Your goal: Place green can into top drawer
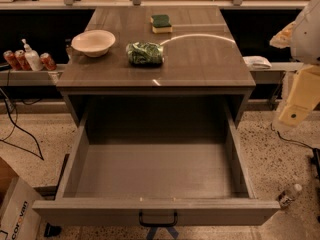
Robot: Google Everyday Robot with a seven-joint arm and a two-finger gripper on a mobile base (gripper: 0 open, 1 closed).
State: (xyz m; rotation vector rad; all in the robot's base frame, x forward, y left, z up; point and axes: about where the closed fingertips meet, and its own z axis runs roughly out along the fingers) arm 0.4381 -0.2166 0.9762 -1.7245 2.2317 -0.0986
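The green can (145, 53) lies on its side near the middle of the grey wood-grain counter top (200, 64), right of the bowl. The top drawer (90, 211) is pulled fully open toward me below the counter; its inside is empty and its dark handle (158, 219) is at the centre of the front panel. Only my right gripper and a pale link of my arm (300, 96) show at the right edge, beside the drawer and above the floor. My gripper is open.
A white bowl (93, 42) and a green-and-yellow sponge (161, 24) sit on the counter. Red cans (47, 61) and a pump bottle (32, 58) stand on a left ledge. A white cloth (257, 62) lies right. A plastic bottle (290, 194) and a cardboard box (15, 214) are on the floor.
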